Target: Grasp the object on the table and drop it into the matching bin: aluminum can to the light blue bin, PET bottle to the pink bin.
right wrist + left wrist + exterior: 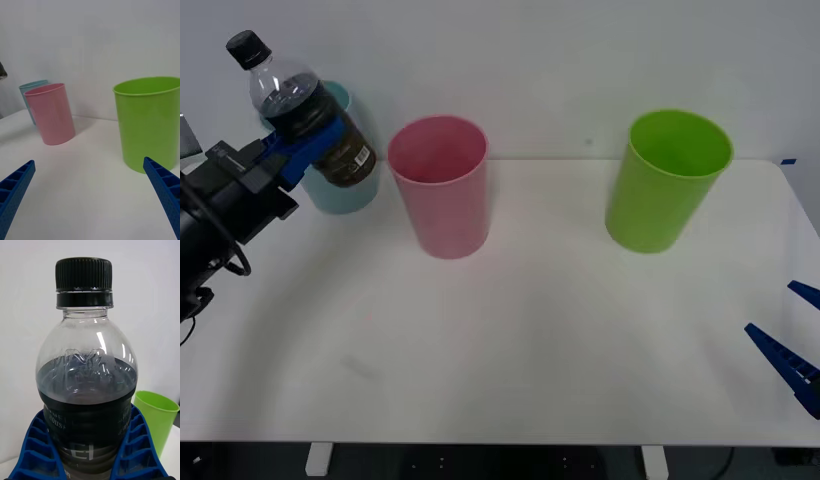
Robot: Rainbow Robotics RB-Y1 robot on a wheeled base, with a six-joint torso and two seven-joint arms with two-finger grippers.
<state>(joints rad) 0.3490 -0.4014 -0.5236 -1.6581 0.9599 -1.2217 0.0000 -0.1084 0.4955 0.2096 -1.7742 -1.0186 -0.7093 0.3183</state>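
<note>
Bottle (305, 110) (tilted) between left fingers (308, 150), above table (530, 350).

Lime green bin (668, 180) stood upright, rim open, just ahead of the spread right jaws; white wall (580, 60) sat behind it, well beyond both jaws.

PET bottle (85, 382) clamped in left claw (88, 450), black cap up, lime green bin (159, 420) behind
</note>
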